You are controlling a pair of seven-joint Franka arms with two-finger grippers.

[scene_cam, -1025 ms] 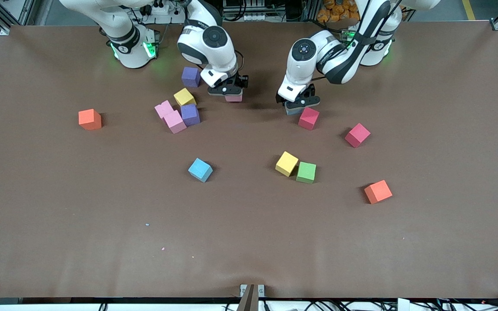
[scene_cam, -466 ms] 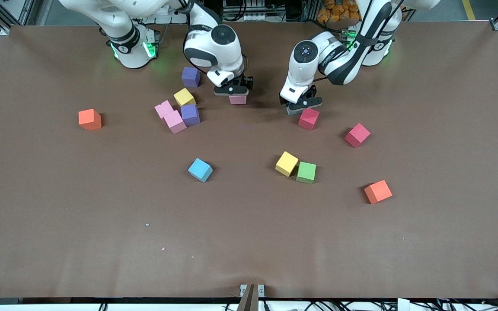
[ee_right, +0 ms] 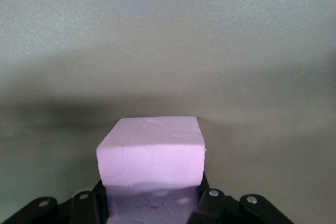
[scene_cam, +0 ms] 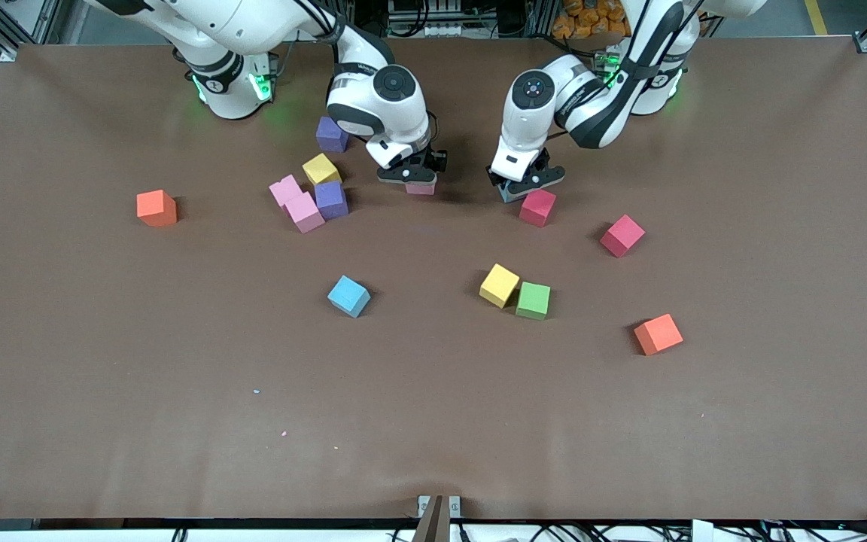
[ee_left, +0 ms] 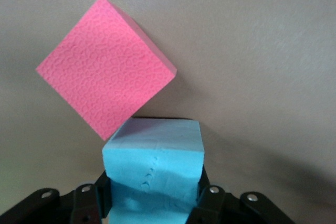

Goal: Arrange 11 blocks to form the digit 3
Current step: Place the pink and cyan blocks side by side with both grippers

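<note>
Left pincer clamps a dimpled blue foam cube; right pincer grips a smooth pink cube.

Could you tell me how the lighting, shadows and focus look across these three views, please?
Front view: even overhead light, soft shadows beside each cube and a darker patch on the table under the two grippers; green glow at both arm bases. Left wrist view: the blue cube and the crimson cube show crisp texture. Right wrist view: the pink cube is sharp, with a broad dark shadow band above it.
</note>
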